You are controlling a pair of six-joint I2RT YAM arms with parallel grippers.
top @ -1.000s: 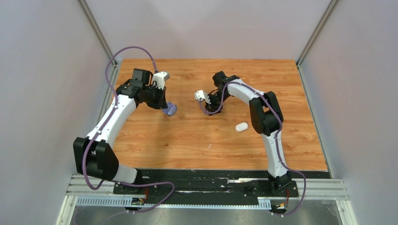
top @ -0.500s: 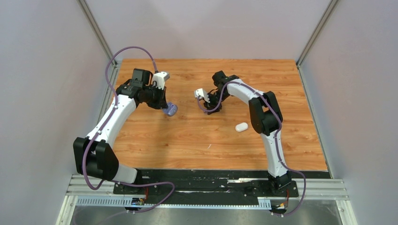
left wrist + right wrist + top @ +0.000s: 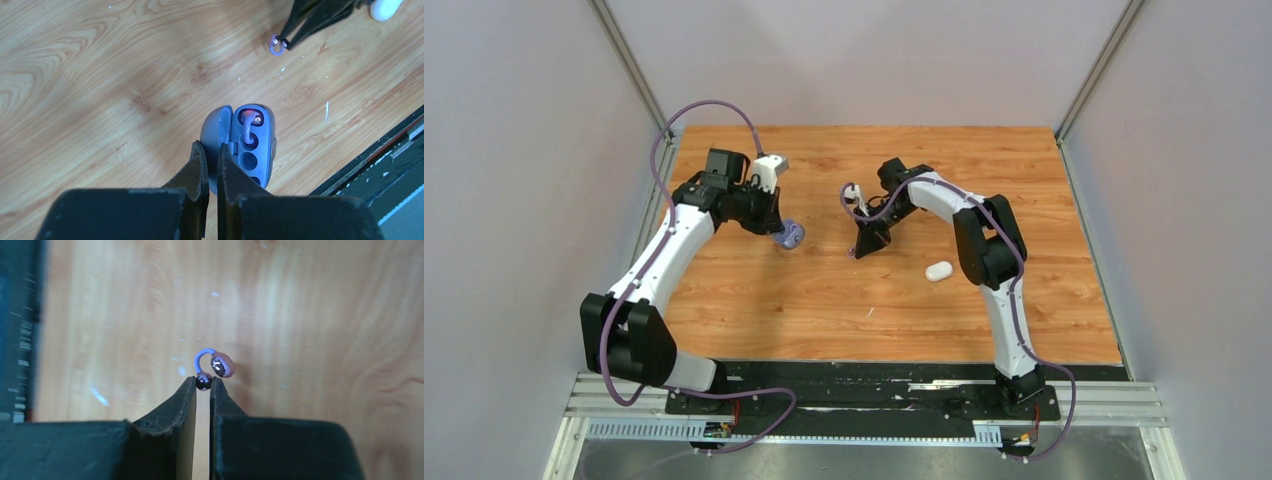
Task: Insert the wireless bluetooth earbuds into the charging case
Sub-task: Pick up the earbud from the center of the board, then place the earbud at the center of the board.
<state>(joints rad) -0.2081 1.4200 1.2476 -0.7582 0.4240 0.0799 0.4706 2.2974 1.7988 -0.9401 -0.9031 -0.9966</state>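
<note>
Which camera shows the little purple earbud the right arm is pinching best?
Right wrist view: the earbud sits close up, its dark ball pinched in the right jaws. Left wrist view shows the earbud small. Top view shows barely a purple speck.

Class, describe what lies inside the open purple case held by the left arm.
One purple earbud sits in the case, at the end farthest from the left fingers, glowing red. Nearer sockets look empty. The fingers hide the nearest part.
</note>
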